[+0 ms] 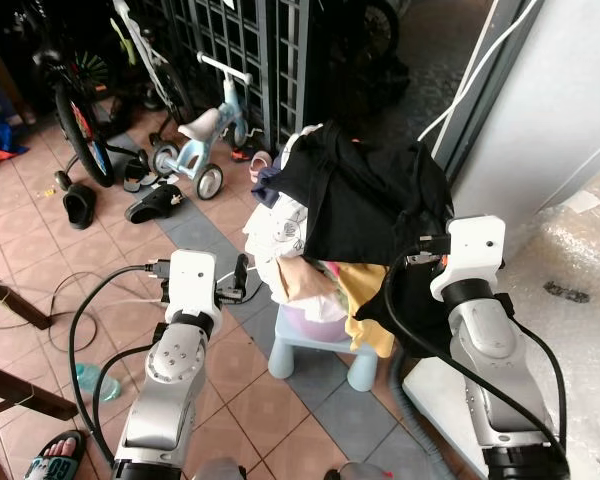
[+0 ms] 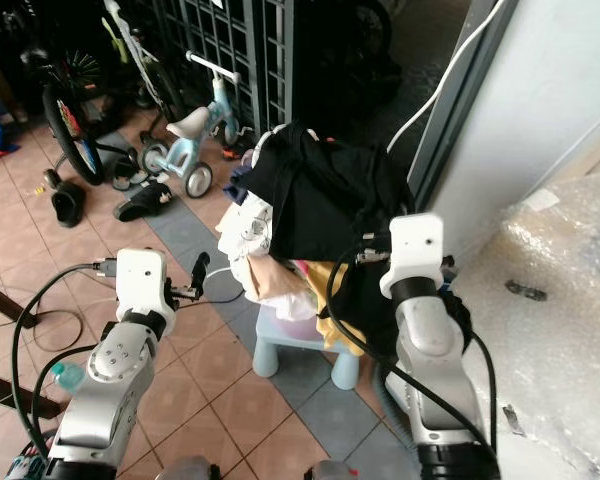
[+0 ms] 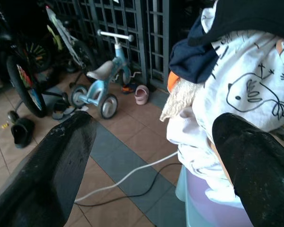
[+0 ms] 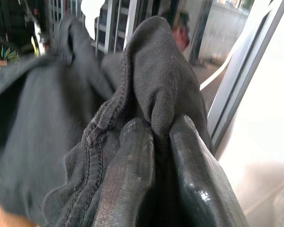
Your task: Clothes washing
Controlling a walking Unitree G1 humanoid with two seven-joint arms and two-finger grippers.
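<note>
Left eye view: a heap of laundry [image 1: 300, 250] is piled on a pale blue stool [image 1: 315, 355] on the tiled floor. A black garment [image 1: 365, 200] is draped over the top of the heap, and the right gripper [image 1: 412, 252] is buried in its folds beside the white washing machine [image 1: 570, 280]. The left gripper [image 1: 238, 278] hovers just beside the heap, near a white printed cloth [image 1: 285, 232]. A child's tricycle [image 1: 205, 135] stands farther off by the metal grille.

Right eye view: the same scene (the bicycle wheel [image 2: 68, 125] and dark shoes [image 2: 68, 203] lie well apart from the stool).

Left wrist view: the two black fingers [image 3: 61, 165] stand wide apart, holding nothing, the laundry close ahead.

Right wrist view: the fingers [image 4: 132, 175] are pinched together on a fold of the black garment.
</note>
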